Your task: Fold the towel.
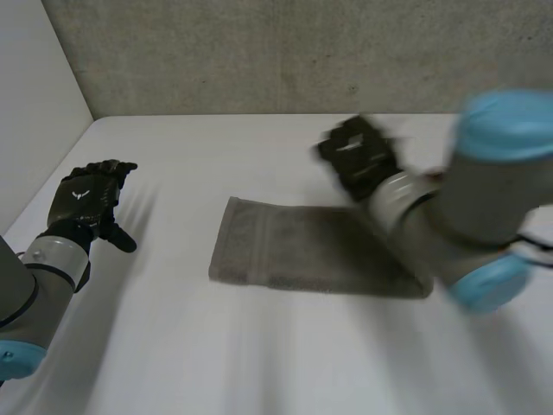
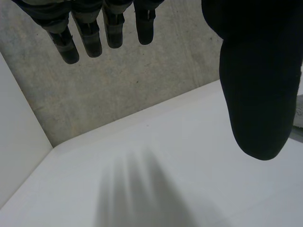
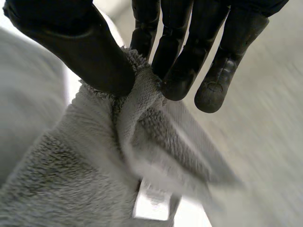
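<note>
Nearest the camera, the left arm (image 1: 34, 285) came in over the near left part of the white table (image 1: 259, 363), and the right arm (image 1: 467, 233) crossed in from the right side. The left hand (image 1: 89, 199) hung above the bare tabletop near the table's left edge, its fingers (image 2: 90, 33) straight and spread a little, the thumb (image 2: 258, 85) standing apart from them, with nothing between them. It was well apart from the towel.

The grey towel (image 1: 302, 251) lay in the middle of the table as a long flat strip running left to right. Its left end lay free and its right end passed under the right forearm.

Just beyond the towel's far right part was the right hand (image 1: 359, 160). Its own wrist view showed the thumb (image 3: 80, 52) pressed against the fingers (image 3: 175, 56) with a bunched edge of the towel (image 3: 71, 179) pinched between them. From that pinch the fleecy cloth hung away under the palm, and a small white label (image 3: 151, 203) was sewn at a seam farther from the fingertips. Which corner or edge of the strip this was, I could not tell.

Farthest off, a rough grey wall (image 1: 285, 52) rose along the table's far edge.
</note>
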Tool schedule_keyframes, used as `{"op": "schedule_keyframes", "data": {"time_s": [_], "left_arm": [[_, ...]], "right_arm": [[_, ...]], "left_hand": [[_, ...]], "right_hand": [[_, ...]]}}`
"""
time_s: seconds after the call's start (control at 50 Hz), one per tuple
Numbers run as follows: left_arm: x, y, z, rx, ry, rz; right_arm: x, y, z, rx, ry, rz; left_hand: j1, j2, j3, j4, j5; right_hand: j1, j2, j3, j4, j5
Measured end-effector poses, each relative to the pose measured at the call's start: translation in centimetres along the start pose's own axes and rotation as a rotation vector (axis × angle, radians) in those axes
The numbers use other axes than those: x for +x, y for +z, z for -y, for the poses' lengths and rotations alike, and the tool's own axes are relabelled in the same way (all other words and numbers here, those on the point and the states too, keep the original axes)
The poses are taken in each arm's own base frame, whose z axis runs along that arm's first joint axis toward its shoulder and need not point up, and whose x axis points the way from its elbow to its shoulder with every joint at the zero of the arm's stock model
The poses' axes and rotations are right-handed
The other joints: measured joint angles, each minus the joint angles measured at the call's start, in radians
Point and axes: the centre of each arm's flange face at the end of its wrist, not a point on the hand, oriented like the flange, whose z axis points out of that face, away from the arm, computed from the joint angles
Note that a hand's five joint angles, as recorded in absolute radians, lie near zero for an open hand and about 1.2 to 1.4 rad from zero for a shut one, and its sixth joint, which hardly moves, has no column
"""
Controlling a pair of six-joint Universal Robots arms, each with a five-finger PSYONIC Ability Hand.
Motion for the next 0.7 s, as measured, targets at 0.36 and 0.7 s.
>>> {"op": "schedule_keyframes", "data": {"time_s": [0.36, 0.7], "left_arm": [[1.5, 0.0, 0.6, 0.053, 0.013, -0.041], [11.3, -1.3, 2.1, 0.118, 0.029, -0.319]], "right_arm": [[-10.5, -1.9, -0.6, -0.008, 0.042, 0.219], [-1.8, -7.5, -13.1, -0.364, 0.349, 0.021]], "left_hand": [[0.0, 0.0, 0.0, 0.0, 0.001], [0.0, 0.0, 0.0, 0.0, 0.0]], "right_hand": [[-1.092, -1.066, -1.103, -1.079, -1.1], [-0.705, -0.691, -0.726, -0.725, -0.699]]}}
